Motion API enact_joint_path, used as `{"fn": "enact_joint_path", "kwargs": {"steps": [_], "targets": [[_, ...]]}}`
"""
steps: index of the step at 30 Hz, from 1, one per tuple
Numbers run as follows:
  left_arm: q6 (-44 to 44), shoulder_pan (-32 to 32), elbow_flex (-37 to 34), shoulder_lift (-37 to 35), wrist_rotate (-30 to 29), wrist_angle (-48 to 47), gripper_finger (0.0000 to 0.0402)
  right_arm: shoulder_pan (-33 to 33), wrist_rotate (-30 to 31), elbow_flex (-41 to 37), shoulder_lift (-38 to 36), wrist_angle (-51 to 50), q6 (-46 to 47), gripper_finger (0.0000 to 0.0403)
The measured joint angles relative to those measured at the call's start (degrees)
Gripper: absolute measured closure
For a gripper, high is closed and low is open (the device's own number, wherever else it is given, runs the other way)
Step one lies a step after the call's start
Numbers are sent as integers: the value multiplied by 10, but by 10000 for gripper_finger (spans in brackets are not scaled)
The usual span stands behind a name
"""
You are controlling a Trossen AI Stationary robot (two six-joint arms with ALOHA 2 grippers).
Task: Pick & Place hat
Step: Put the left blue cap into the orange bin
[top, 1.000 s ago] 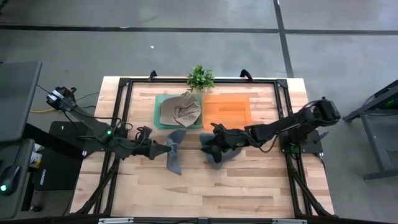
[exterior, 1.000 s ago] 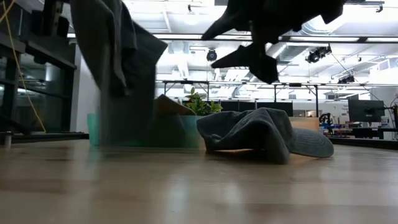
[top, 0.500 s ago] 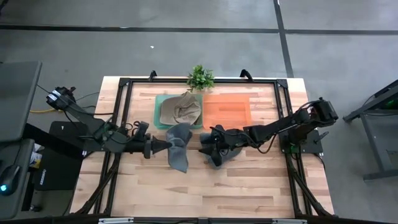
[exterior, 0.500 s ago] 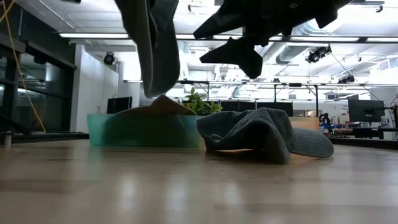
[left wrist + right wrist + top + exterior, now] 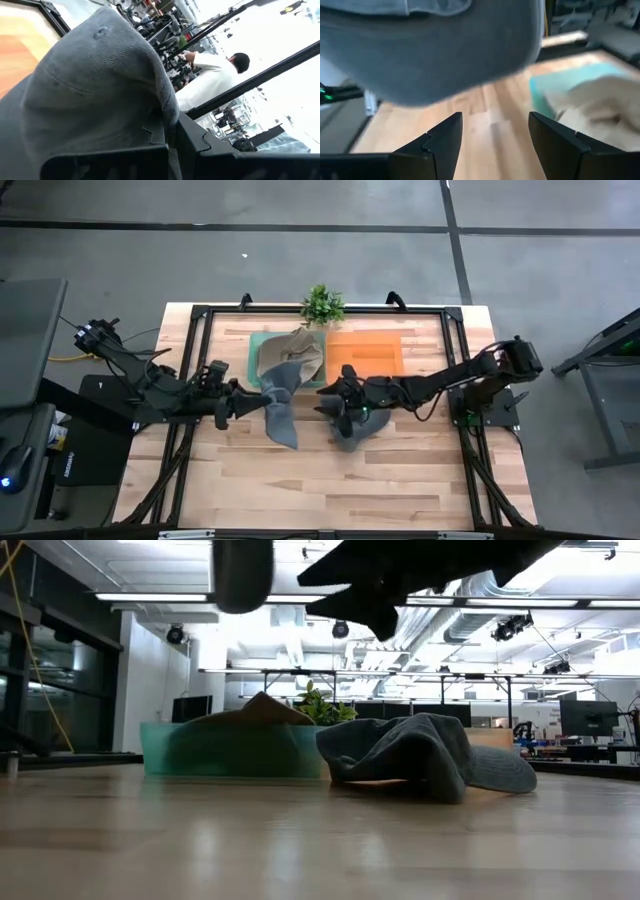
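Observation:
My left gripper [image 5: 243,403] is shut on a grey hat [image 5: 277,406] and holds it in the air by the near edge of the teal bin [image 5: 254,363]. In the low view only the hat's lower end [image 5: 243,575] shows at the top. A second grey hat [image 5: 352,430] lies crumpled on the table [image 5: 420,755]. My right gripper [image 5: 330,404] hovers open above that hat's left part, touching nothing [image 5: 495,135]. A beige hat [image 5: 295,355] lies in the teal bin. My left gripper pinches the grey hat between its two fingers at a fold of the crown's cloth [image 5: 167,120]. It comes level from the table's left. The hat is lifted clear of the table, and its crown [image 5: 100,75] bulges out beyond the fingers while the rest droops below.
An orange bin [image 5: 365,356] stands right of the teal bin, with a small potted plant [image 5: 322,305] behind them at the far edge. A black frame runs around the table top [image 5: 200,360]. A person in white [image 5: 210,70] stands in the room beyond.
My left gripper has risen nearly straight up, carrying the grey hat. In the low view the hat has climbed almost out of the picture. My right gripper has drifted slightly toward the far edge, staying open.

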Motion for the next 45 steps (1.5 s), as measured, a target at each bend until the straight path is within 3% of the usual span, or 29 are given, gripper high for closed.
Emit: {"fn": "enact_joint_path", "kwargs": {"steps": [5, 13, 29, 35, 45], "targets": [[-4, 0, 12, 0, 0, -19, 401, -27, -3, 16, 0, 4, -87, 181], [-4, 0, 13, 0, 4, -19, 401, -74, -82, 55, 0, 4, -158, 181], [-8, 0, 13, 0, 4, -19, 401, -142, -279, 121, 0, -74, -167, 181], [-8, 0, 13, 0, 6, -18, 401, -152, -300, 122, 5, -67, -174, 181], [-22, 0, 13, 0, 7, -33, 401, -156, -372, 184, 82, -65, -161, 181]]}}
